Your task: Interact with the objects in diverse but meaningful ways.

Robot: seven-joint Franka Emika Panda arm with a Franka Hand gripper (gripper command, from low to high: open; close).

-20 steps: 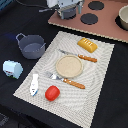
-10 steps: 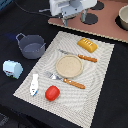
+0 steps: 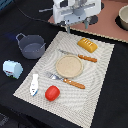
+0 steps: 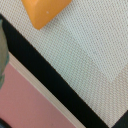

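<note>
From my exterior view the gripper [image 3: 76, 22] shows with its jaws wide open. A bowl [image 3: 123, 17] at the table's far corner is cut off by the picture's edge. On my wrist view only one end of the yellow ridged bread loaf [image 4: 44, 11] shows, and a grey-green shape [image 4: 2, 50] is clipped beyond recognition.
</note>
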